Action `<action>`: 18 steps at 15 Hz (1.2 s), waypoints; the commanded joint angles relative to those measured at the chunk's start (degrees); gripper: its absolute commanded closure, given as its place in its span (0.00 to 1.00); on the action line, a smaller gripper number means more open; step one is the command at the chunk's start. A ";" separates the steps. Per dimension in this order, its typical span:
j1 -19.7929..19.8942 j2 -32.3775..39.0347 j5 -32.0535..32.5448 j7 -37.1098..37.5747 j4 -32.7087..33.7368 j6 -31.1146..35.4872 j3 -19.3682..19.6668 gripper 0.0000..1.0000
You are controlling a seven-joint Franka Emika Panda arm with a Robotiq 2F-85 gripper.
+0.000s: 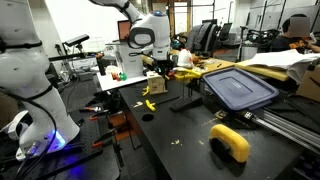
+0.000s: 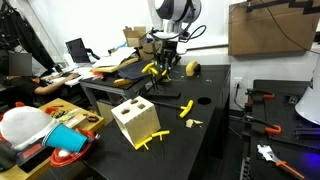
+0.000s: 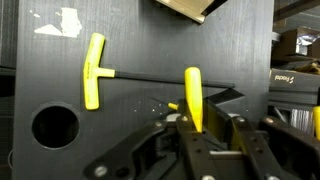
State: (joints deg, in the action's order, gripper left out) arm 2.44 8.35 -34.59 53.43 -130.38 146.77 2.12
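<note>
My gripper (image 3: 195, 128) is shut on a yellow-handled tool (image 3: 192, 98), whose handle sticks up out of the fingers in the wrist view. In both exterior views the gripper (image 1: 157, 66) (image 2: 164, 64) hangs above the black table with the yellow tool (image 1: 162, 70) (image 2: 151, 70) in it. A second yellow T-handle tool (image 3: 93, 70) lies flat on the black table (image 3: 150, 40), its thin dark shaft running right toward the held one. That tool (image 1: 150, 103) (image 2: 186, 108) lies below the gripper on the table.
A wooden block with holes (image 2: 135, 122) stands near the table's edge. A grey-blue bin lid (image 1: 238, 88) and a yellow roll (image 1: 230, 141) lie to one side. A round hole (image 3: 53, 127) opens in the table. Cluttered desks stand behind.
</note>
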 commanded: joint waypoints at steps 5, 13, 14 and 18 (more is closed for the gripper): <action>1.19 1.09 -5.16 -1.52 -2.50 6.45 1.10 0.95; 1.50 2.64 -4.10 -2.43 -2.16 12.16 1.23 0.95; 1.56 2.96 -4.10 -2.63 -2.15 12.56 1.21 0.95; 2.89 4.38 -6.46 -6.58 -1.62 13.42 0.21 0.95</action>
State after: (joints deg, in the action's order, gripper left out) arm 4.20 12.32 -38.04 50.58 -131.96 158.55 3.22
